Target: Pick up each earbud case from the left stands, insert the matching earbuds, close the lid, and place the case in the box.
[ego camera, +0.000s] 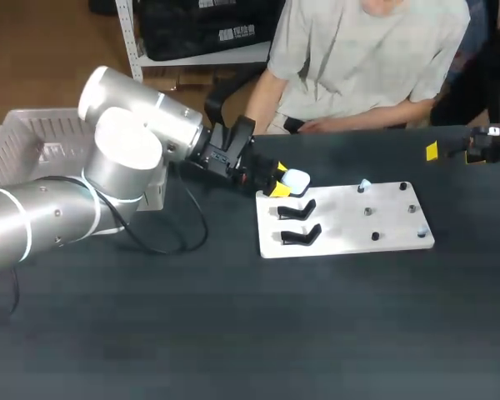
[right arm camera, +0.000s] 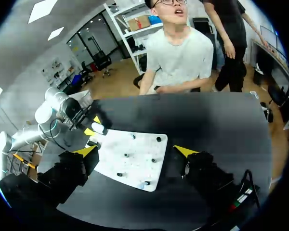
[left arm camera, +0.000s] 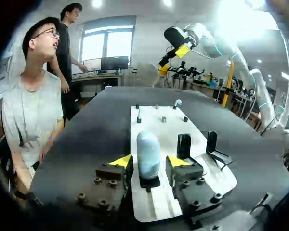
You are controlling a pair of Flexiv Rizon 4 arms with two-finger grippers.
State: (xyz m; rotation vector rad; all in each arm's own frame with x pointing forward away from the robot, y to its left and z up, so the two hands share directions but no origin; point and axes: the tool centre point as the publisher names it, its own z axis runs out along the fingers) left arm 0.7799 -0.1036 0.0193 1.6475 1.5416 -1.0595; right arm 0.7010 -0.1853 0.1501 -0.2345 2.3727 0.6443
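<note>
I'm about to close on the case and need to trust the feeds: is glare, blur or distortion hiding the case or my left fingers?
Head view: the earbud case looks washed pale beside the bright white plate, with soft edges. Left wrist view: ceiling glare lies well beyond the case; the case and left gripper read clearly. Right wrist view: the fisheye curves everything, and the case is too small to judge.

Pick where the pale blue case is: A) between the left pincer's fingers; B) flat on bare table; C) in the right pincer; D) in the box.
A: the case sits on its stand between the left pincer's open fingers, a gap on each side.
</note>
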